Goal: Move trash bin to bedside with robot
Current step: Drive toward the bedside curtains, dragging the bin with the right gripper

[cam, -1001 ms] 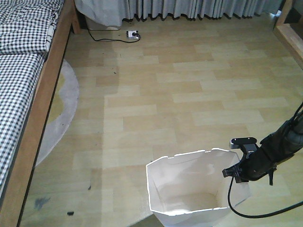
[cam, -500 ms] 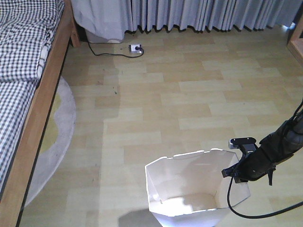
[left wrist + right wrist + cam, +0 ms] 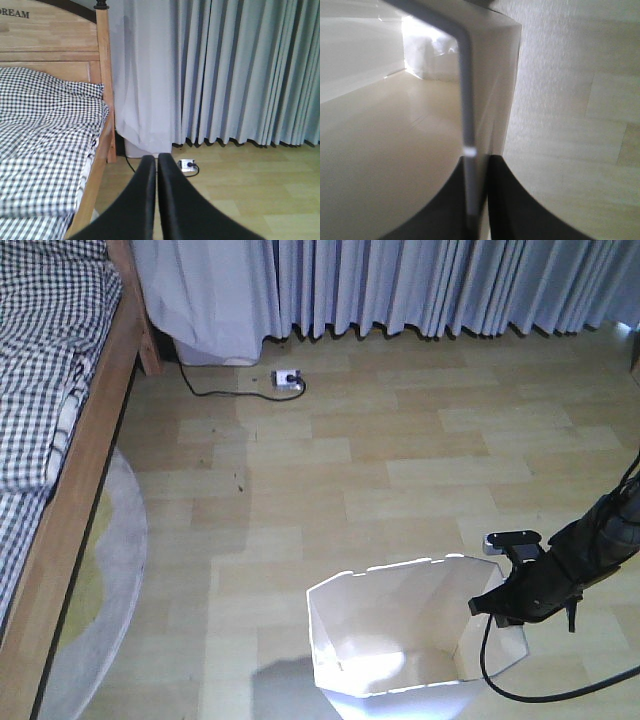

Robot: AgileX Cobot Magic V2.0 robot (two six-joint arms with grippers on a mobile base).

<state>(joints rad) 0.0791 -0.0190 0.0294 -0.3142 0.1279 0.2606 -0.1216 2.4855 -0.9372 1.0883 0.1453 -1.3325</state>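
The light wood-plank floor [image 3: 400, 470] carried a white thin-walled plastic trash bin [image 3: 400, 615] standing upright, a round grey rug with a yellow centre [image 3: 112, 570] just beside the light brown wooden bed frame [image 3: 70, 530], and a white power strip [image 3: 287, 378] with black cable [image 3: 215, 393] near the grey curtains [image 3: 400, 290].

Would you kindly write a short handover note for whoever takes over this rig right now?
Left gripper: shut, empty, pointing towards the bed's head end.
Right gripper: shut on the bin's rim wall, one finger inside and one outside.
Bin: in front of the robot, well apart from the bed on the left.
Done: bin gripped.
Left to do: bring it beside the bed, then release.
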